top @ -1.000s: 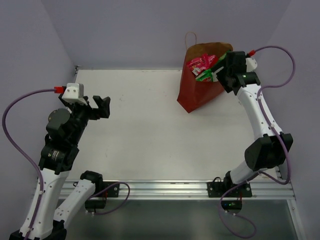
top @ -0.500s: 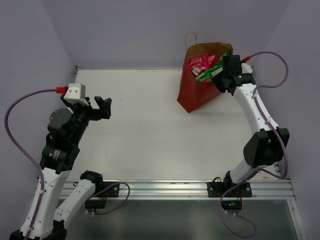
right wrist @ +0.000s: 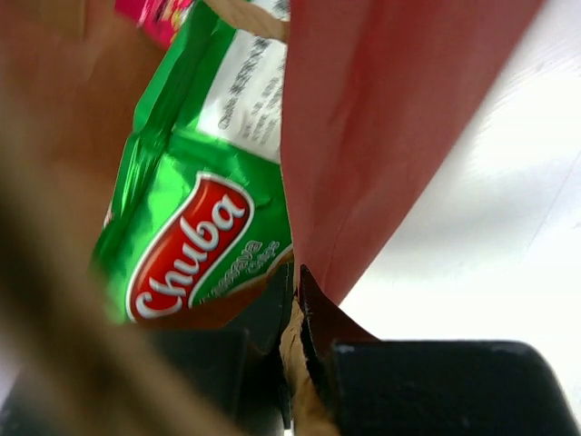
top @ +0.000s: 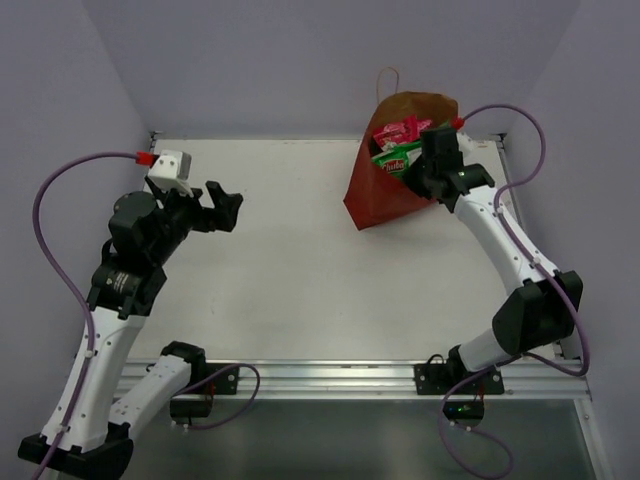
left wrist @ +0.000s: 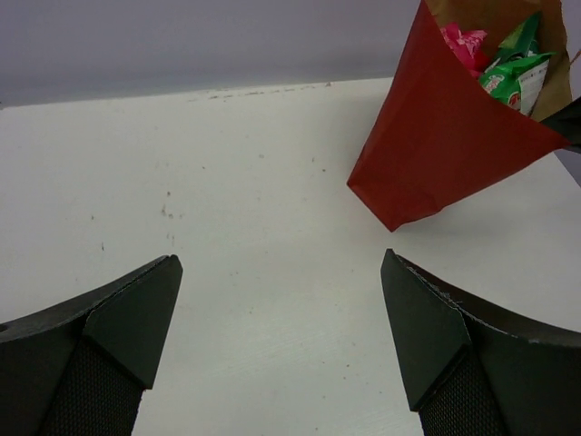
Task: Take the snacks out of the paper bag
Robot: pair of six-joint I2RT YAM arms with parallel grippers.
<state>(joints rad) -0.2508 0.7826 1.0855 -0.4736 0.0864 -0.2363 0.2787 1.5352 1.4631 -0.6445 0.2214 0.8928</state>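
Observation:
The reddish-brown paper bag point(top: 378, 198) stands at the back right of the table, leaning, its mouth open. Snacks show in its mouth: red candy bags point(top: 397, 130) and a green chip bag point(top: 394, 160) with a red logo point(right wrist: 186, 247). My right gripper point(top: 420, 170) is at the bag's right rim, and in the right wrist view its jaws point(right wrist: 297, 291) are shut on the bag's paper wall point(right wrist: 381, 118), with the chip bag just inside. My left gripper point(top: 225, 205) hangs open over the table's left side, nothing between its fingers point(left wrist: 136, 318), far from the bag point(left wrist: 436, 154).
The white table point(top: 280, 270) ends at purple walls behind and at both sides. A metal rail point(top: 330, 375) runs along the near edge by the arm bases. The bag's twine handle point(top: 381, 78) sticks up at the back.
My right gripper has closed on the bag's rim, and the bag has shifted slightly left. The left arm has moved a little toward the centre, still open.

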